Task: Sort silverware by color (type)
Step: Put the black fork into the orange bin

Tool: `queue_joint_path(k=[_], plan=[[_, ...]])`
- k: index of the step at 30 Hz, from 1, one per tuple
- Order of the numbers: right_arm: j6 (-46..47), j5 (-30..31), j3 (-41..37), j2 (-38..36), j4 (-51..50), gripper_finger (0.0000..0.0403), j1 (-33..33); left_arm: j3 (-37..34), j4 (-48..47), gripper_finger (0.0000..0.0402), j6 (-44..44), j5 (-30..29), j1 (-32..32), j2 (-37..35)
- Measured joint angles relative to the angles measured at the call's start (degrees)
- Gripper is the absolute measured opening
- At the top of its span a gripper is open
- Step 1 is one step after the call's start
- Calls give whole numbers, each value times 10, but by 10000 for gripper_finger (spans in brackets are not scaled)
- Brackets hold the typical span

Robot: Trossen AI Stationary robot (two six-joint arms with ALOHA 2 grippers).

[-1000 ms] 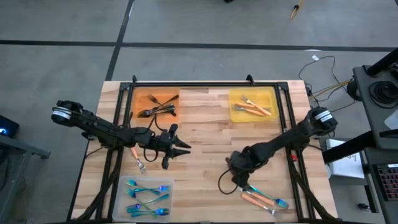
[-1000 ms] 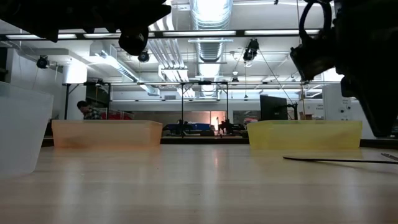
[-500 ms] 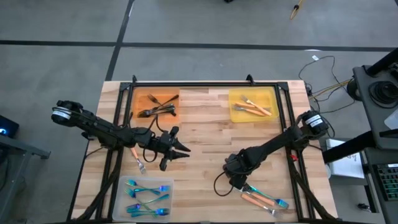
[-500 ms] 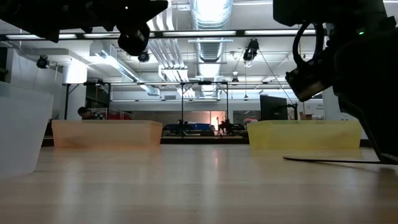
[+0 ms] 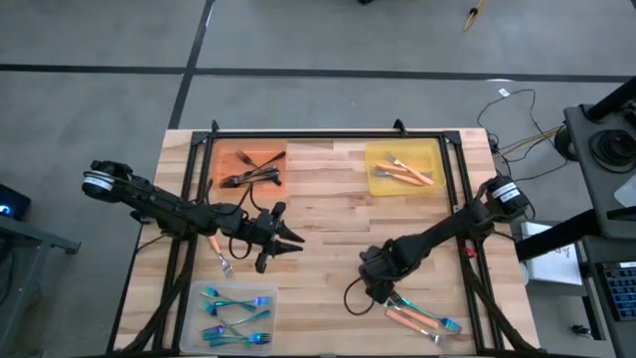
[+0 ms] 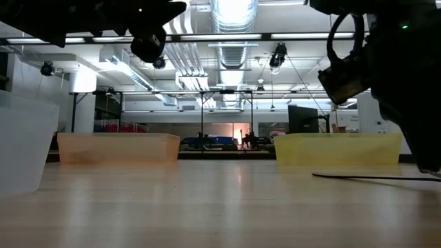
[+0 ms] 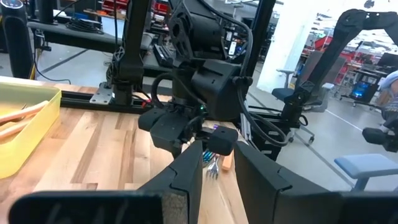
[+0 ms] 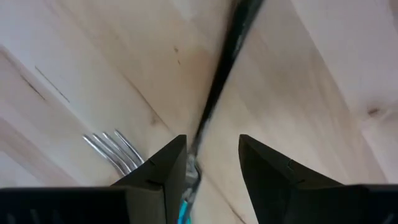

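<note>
R gripper (image 5: 379,288), jaws apart & empty, hangs just beside my last loose forks (image 5: 422,316) at table's near-R corner; they run away from it. L gripper (image 5: 288,242) mid-table, parted, nothing held.

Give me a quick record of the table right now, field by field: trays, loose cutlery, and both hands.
orange tray: dark grey forks
yellow tray: orange-handled forks
clear tray: blue-teal forks
loose fork: orange handle, on table by left arm
loose pile: orange and teal pieces, near right corner
left hand: open, empty, mid-table
right hand: open, low over loose pile
</note>
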Motion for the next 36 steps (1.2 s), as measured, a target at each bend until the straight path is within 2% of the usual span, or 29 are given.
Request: queue_joint_path(k=[18,21,28,36], plan=[[-43,5,0,42,24,133,1,0,-4,75,0,0,0,0],[-51,12,0,42,22,113,1,0,-4,75,0,0,0,0],[-83,21,-2,41,14,19,-8,0,-4,75,4,-1,0,0],[-122,55,-2,22,17,11,-33,0,-3,75,5,-3,0,0]])
